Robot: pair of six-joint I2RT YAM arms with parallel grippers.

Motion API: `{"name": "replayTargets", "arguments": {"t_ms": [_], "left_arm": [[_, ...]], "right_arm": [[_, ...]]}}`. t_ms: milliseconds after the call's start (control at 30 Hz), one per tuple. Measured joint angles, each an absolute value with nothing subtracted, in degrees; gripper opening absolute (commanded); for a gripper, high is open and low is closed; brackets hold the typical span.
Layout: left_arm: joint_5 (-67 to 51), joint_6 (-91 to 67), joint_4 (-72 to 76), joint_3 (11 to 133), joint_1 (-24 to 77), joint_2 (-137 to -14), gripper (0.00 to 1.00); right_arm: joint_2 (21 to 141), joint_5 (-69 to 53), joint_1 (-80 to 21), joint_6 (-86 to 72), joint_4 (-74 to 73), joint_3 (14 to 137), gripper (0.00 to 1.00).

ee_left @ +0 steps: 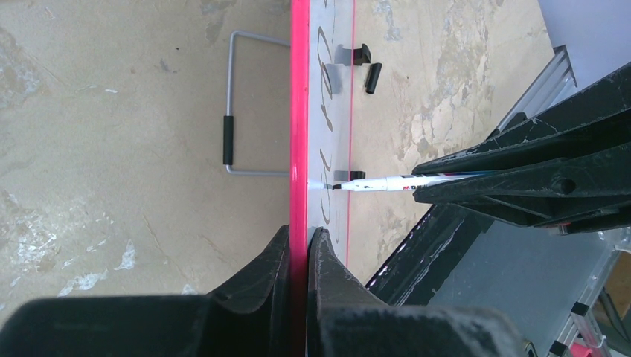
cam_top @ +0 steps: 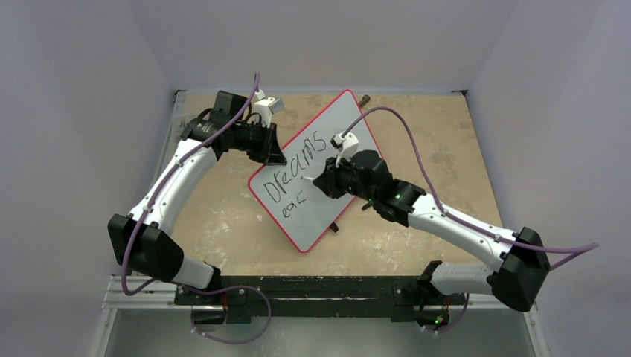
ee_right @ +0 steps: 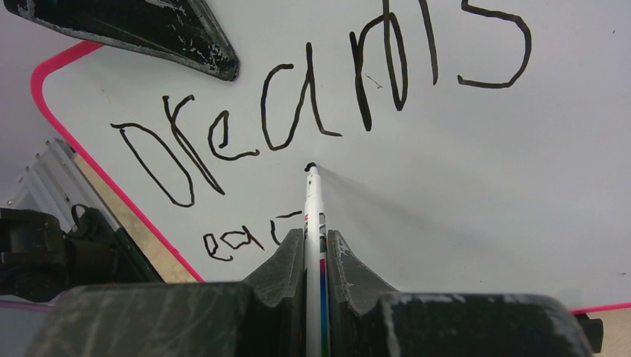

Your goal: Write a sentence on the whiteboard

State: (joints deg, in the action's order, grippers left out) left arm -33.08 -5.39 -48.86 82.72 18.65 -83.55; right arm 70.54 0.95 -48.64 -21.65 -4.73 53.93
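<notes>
The whiteboard (cam_top: 338, 134), white with a red rim, is tilted up off the table. My left gripper (cam_top: 269, 147) is shut on its red rim (ee_left: 298, 149) at the upper left edge. The sentence (cam_top: 298, 169) reads "Dreams" with "eac" below it; the right wrist view shows the same letters (ee_right: 312, 97). My right gripper (cam_top: 325, 181) is shut on a white marker (ee_right: 312, 216). The marker's black tip (ee_right: 310, 166) touches the board just under "Dreams", to the right of "eac". The marker also shows in the left wrist view (ee_left: 372, 183).
A wire stand (ee_left: 238, 104) with a black sleeve lies on the tan table behind the board. Small black clips (ee_left: 361, 53) sit on the board's edge. A black marker cap (ee_left: 373, 78) lies on the table (cam_top: 223, 216). The metal rail (cam_top: 312, 297) runs along the near edge.
</notes>
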Motion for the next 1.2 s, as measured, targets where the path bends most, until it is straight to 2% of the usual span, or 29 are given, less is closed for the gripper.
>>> {"name": "replayTargets", "arguments": {"t_ms": [700, 1200], "left_arm": [[-33.0, -5.4, -48.9, 82.7, 18.7, -83.5, 0.00], [-33.1, -5.4, -48.9, 82.7, 18.7, -83.5, 0.00]], "right_arm": [[66.2, -0.2, -48.4, -23.1, -3.8, 44.7, 0.00], [67.1, -0.6, -48.4, -22.9, -6.9, 46.5, 0.00]]}}
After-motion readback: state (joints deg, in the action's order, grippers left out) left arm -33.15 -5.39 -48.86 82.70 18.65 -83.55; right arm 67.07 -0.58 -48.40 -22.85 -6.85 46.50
